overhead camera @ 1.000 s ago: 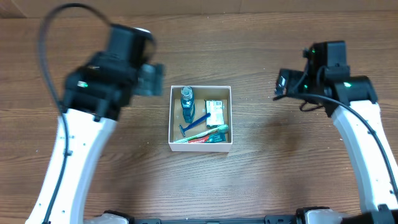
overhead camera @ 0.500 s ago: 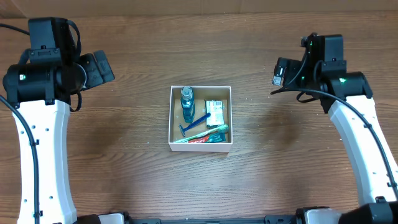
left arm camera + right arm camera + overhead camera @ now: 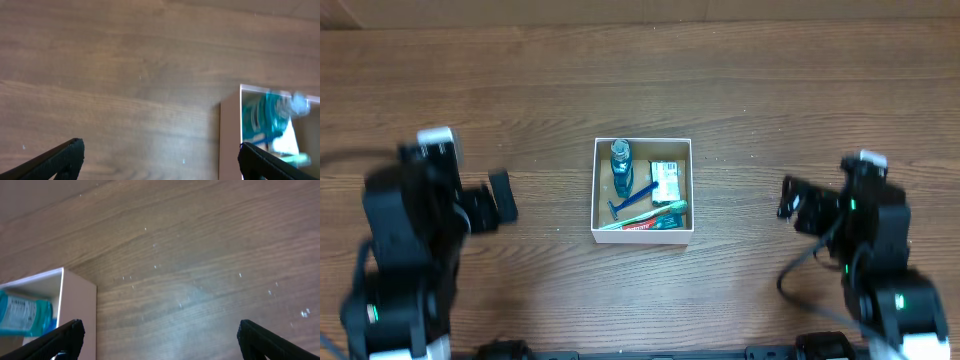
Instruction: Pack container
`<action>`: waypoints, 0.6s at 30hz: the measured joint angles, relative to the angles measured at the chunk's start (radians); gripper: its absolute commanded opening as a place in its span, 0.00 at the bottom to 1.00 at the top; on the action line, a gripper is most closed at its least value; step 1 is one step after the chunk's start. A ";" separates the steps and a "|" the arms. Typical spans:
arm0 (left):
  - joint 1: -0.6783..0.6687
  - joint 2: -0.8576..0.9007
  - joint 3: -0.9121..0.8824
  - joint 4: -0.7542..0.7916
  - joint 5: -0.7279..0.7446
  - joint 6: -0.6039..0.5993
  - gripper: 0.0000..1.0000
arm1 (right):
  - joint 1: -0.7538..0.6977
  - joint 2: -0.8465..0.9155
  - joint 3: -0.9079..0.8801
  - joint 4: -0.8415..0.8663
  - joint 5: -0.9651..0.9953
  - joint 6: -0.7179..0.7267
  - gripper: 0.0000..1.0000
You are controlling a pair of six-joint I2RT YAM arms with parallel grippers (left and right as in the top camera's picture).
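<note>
Overhead, the left gripper (image 3: 501, 198) at nine o'clock and the right gripper (image 3: 788, 200) at three both gape empty, well apart from the box (image 3: 640, 237) between them; packing looks finished, so I'd keep both arms clear of its thin walls. Inside: bottle (image 3: 621, 165) at eleven; razor (image 3: 632, 198) central; packet (image 3: 666, 180) at two; tube (image 3: 655, 219) at six.

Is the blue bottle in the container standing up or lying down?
Standing up: the blue bottle stands upright on the container floor, cap on top.

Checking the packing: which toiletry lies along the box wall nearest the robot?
The green-and-red tube, flat along the container's near wall; the blue bottle, blue razor and small carton sit farther back.
</note>
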 measured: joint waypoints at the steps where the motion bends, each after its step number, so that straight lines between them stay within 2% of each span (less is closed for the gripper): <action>1: 0.000 -0.055 -0.048 0.004 0.003 0.000 1.00 | 0.000 -0.054 -0.023 -0.021 0.001 0.005 1.00; 5: 0.000 -0.245 -0.206 -0.012 0.010 -0.019 1.00 | 0.000 -0.198 -0.048 -0.109 0.004 0.038 1.00; 8: 0.000 -0.331 -0.266 -0.016 0.010 -0.027 1.00 | 0.000 -0.224 -0.048 -0.118 0.005 0.053 1.00; 18: 0.000 -0.349 -0.302 -0.042 0.010 -0.039 1.00 | 0.000 -0.223 -0.049 -0.121 0.004 0.061 1.00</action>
